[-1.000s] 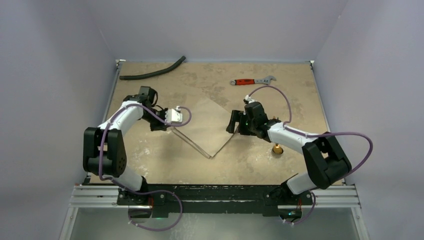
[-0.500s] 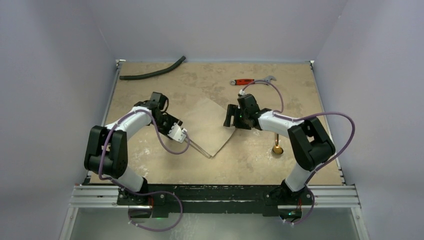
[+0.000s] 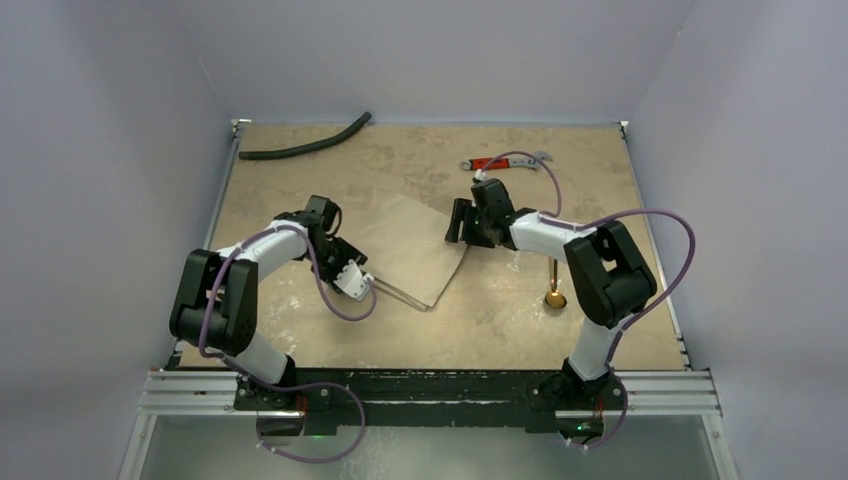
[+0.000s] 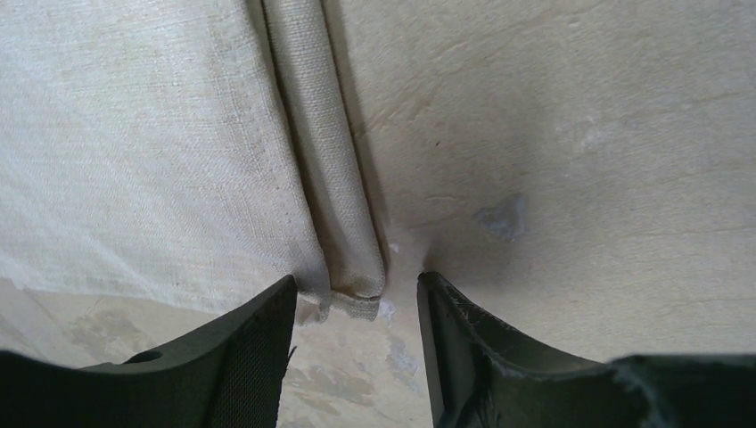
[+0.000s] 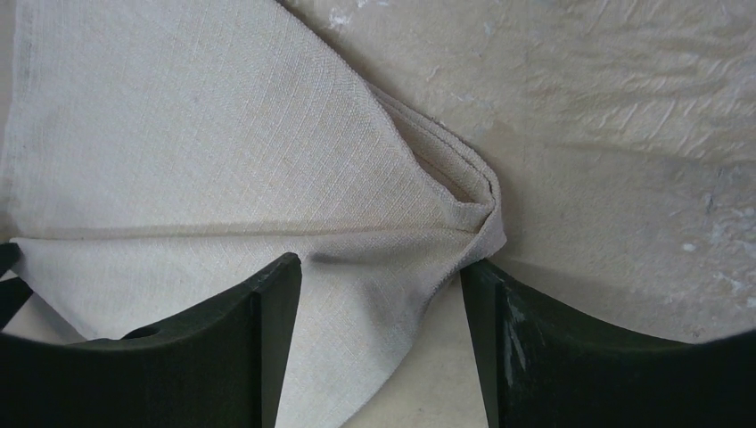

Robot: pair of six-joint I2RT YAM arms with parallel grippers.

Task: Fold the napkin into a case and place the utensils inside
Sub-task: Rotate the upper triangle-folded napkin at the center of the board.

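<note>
napkin [image 3: 415, 250], folded, lies mid-table; spoon [image 3: 553, 297] at its 4 o'clock. left gripper [image 4: 357, 299] open, empty, astride the 8 o'clock hem; right gripper [image 5: 383, 281] open, empty, astride the 2 o'clock corner. risk: pinching one layer only undoes the fold.

Curved black hose [image 3: 305, 147] at far-left corner; red-handled silver wrench [image 3: 493, 164] far centre-right, mottled tan tabletop [image 3: 400, 160]

No readable text, labels, brands, numbers on any surface; wrench [image 3: 492, 163] possibly marked, too small to tell.
</note>
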